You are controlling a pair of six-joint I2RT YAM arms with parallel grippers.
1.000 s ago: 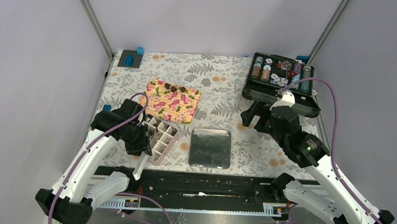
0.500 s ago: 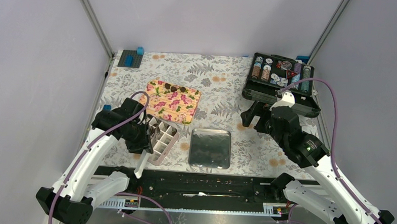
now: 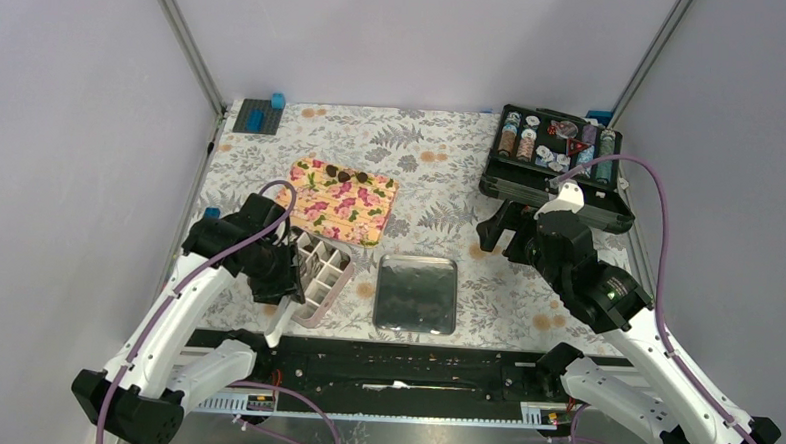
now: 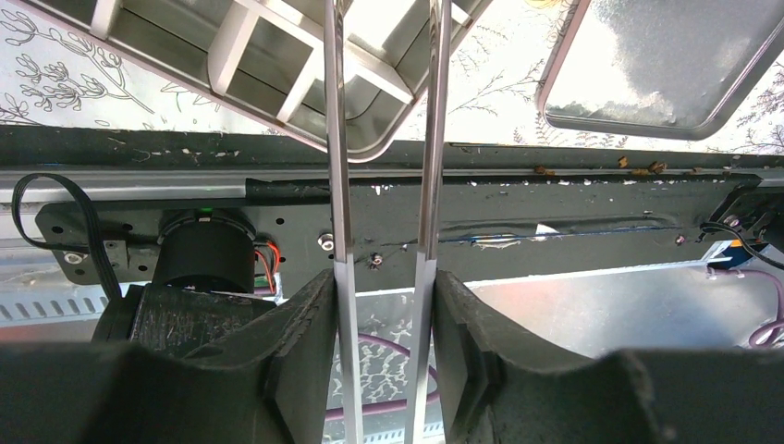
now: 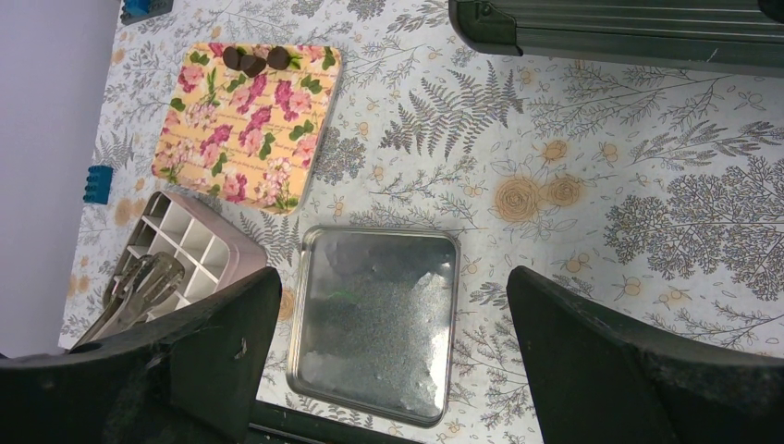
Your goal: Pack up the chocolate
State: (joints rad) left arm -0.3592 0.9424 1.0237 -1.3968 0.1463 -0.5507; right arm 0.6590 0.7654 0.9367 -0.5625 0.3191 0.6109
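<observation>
Three dark brown chocolate pieces (image 3: pixel 344 175) lie along the far edge of a floral board (image 3: pixel 342 202); they also show in the right wrist view (image 5: pixel 252 61). A pink gridded box (image 3: pixel 334 283) sits at the front left and looks empty of chocolate. My left gripper (image 3: pixel 282 279) is shut on metal tongs (image 4: pixel 335 139), whose tips reach into the box (image 4: pixel 370 148). The tongs also show in the right wrist view (image 5: pixel 139 287). My right gripper (image 3: pixel 499 230) is open and empty, high above the cloth, right of the board.
A square metal tray (image 3: pixel 417 293) lies right of the box, near the front edge. A black case of poker chips (image 3: pixel 557 154) stands at the back right. Blue blocks (image 3: pixel 263 111) sit at the back left, and one small one (image 3: pixel 211 214) at the left edge.
My left gripper with the tongs has shifted very slightly to the right over the box. The right arm has not moved.
</observation>
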